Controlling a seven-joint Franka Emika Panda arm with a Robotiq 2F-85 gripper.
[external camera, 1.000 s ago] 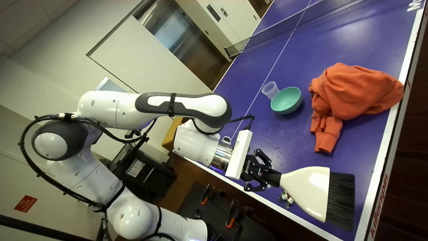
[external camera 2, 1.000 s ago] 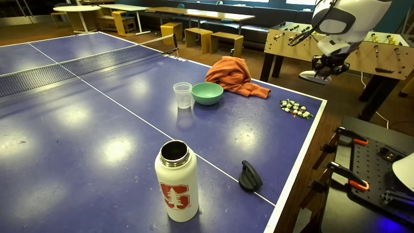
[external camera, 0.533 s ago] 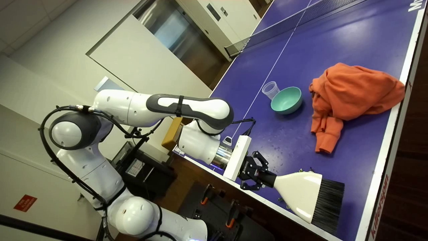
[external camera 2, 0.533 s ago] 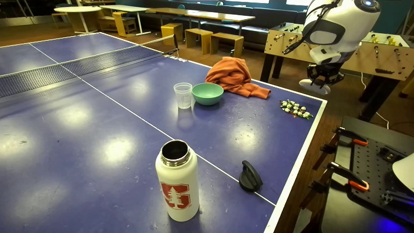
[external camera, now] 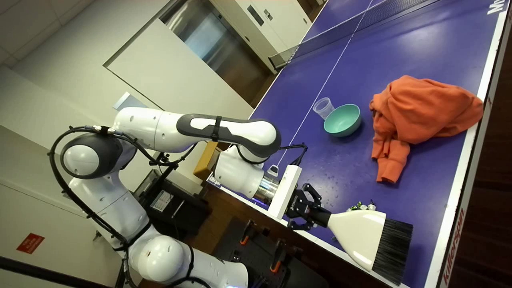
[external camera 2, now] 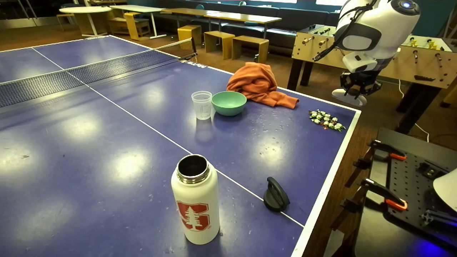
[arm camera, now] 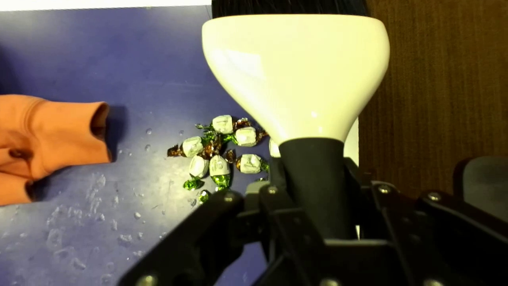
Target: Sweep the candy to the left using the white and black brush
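Fingers [arm camera: 287, 214] clamp the brush [arm camera: 295, 71] by its black handle [arm camera: 313, 178], leaving the bristles [arm camera: 289, 7] free; in the wrist view, candy [arm camera: 219, 165] lies left of the brush, probably held there to push it leftward

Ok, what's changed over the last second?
The gripper, with the white and black brush in its grip throughout, shifted downward in both exterior views. In an exterior view, candy that the brush covered a second ago now shows past its edge. Nothing was newly grasped or let go. The candy itself, green bowl, clear cup, orange garment, white bottle and black lid stayed put.
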